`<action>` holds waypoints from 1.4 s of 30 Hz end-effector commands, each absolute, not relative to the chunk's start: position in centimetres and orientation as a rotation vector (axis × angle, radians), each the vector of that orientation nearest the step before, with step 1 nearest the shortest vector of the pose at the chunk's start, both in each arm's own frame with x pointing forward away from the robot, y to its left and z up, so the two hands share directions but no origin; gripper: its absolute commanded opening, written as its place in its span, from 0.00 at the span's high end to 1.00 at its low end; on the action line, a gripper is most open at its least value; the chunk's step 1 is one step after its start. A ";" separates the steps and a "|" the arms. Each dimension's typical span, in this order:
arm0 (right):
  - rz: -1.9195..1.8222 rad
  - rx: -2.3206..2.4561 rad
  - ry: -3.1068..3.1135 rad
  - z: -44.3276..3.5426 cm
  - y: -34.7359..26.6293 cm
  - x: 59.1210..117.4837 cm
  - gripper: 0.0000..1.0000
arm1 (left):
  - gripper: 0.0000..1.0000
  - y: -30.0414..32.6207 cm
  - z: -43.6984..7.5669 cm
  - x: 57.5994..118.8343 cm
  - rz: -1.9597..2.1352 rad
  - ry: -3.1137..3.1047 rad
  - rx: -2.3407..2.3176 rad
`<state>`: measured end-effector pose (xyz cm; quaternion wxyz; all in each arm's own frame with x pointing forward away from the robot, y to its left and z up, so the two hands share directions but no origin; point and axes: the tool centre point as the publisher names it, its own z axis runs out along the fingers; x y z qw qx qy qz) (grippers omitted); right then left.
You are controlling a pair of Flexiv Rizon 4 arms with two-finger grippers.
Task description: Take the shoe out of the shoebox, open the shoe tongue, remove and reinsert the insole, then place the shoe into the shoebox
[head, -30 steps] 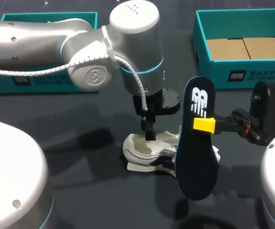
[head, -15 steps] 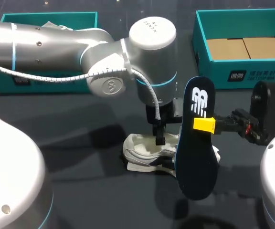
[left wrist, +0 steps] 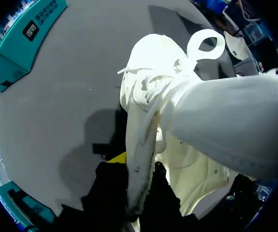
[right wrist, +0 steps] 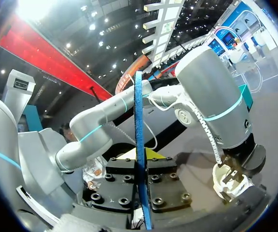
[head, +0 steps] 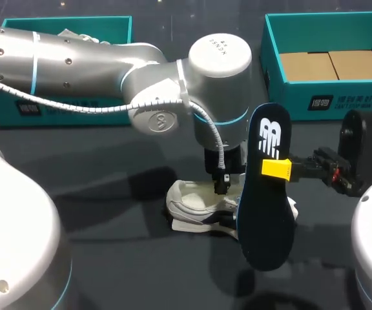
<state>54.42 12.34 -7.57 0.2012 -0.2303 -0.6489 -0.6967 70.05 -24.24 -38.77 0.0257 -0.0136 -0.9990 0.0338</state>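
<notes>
Desk: dark grey top [head: 108, 258], with a left shoebox [head: 5, 116] at its far left corner and a right shoebox [head: 341, 100] at its far right corner, both teal.
Left gripper [head: 221, 187] [left wrist: 129, 193]: comes straight down into the white shoe [head: 196, 206] [left wrist: 163, 96] at mid-desk, its fingers pinched narrowly on a strip of the upper.
Right gripper [head: 278, 169] [right wrist: 141, 169]: clamped on the dark blue insole [head: 267, 213] [right wrist: 140, 145], which it holds upright, hiding the shoe's right end.
Change: the left arm's wrist has slid rightward over the shoe, toward the insole. The shoe, insole and right gripper are unmoved.
Writing: a dark label with white print on each shoebox front and a white logo on the insole's upper end.
</notes>
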 end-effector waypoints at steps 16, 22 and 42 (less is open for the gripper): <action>-1.950 -0.720 -1.851 -7.3 12.3 53.6 1.00 | 1.00 -22.9 -34.2 70.6 0.081 -2.888 -0.510; -1.950 -0.720 -1.851 -7.3 12.3 53.6 1.00 | 1.00 -22.3 -33.0 71.4 0.016 -2.854 -0.815; -1.950 -0.720 -1.851 -7.3 12.3 53.6 1.00 | 1.00 -20.9 -32.2 73.4 0.016 -2.577 -1.388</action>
